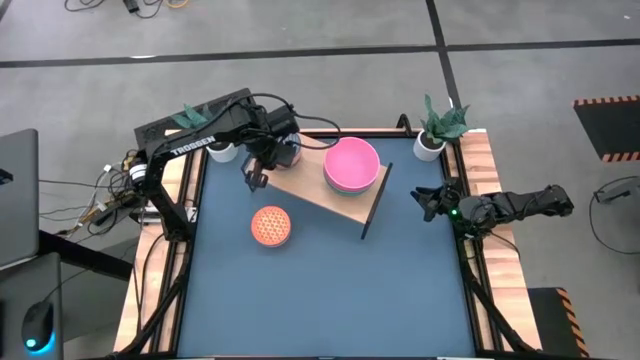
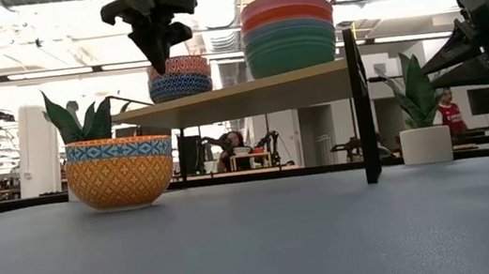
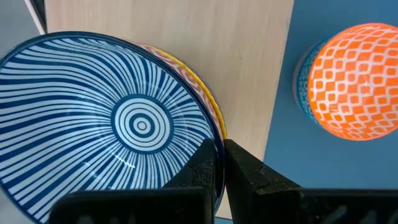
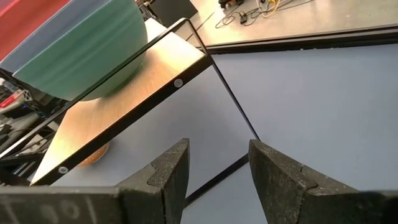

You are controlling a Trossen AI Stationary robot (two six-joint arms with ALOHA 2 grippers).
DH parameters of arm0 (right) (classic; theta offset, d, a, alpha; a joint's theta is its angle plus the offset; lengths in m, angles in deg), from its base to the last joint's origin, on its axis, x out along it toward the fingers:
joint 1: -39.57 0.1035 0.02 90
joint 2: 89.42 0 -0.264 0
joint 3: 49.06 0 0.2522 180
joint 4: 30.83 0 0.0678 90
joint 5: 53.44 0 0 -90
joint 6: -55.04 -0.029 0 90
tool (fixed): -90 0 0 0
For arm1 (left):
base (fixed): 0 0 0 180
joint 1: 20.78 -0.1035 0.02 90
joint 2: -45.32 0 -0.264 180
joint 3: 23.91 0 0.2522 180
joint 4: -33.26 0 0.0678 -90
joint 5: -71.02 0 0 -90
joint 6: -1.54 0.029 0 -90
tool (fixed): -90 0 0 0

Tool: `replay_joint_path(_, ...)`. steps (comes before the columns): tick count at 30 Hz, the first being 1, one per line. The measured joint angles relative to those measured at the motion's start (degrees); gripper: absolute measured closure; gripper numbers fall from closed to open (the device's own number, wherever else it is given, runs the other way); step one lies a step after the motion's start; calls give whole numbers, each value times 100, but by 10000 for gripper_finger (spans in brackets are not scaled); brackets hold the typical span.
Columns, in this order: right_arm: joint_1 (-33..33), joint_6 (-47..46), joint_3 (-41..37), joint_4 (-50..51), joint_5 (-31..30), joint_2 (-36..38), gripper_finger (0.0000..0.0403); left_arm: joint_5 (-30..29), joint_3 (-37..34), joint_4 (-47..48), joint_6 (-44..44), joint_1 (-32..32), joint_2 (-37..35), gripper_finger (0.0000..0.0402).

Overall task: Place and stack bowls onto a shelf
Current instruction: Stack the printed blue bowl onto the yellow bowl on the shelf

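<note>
Blue table (image 1: pixel 330 290) carries the shelf (image 1: pixel 315 188) and an orange bowl (image 1: pixel 271 226).

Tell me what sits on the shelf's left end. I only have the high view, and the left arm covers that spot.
Observer: A stack of small patterned bowls. The left wrist view shows the top one is blue-striped inside.
Operator: Is the arm gripping it?
Observer: The left hand is shut right at the stack's rim in the low view. I cannot tell whether it touches.
Operator: And the pink bowl beside it, is that a single bowl?
Observer: No. The low view shows a stack of plain bowls, green at the bottom and red-pink on top.
</note>
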Motion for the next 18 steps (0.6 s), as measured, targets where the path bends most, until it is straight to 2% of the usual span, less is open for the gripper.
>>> replay_joint_path(5, 0, 1, 0, 0, 7, 0, 212, 0, 0, 65, 13, 0, 0, 396)
replay_joint_path(18, 0, 2, 0, 0, 4, 0, 212, -376, -6, 58, -133, 48, 0, 329)
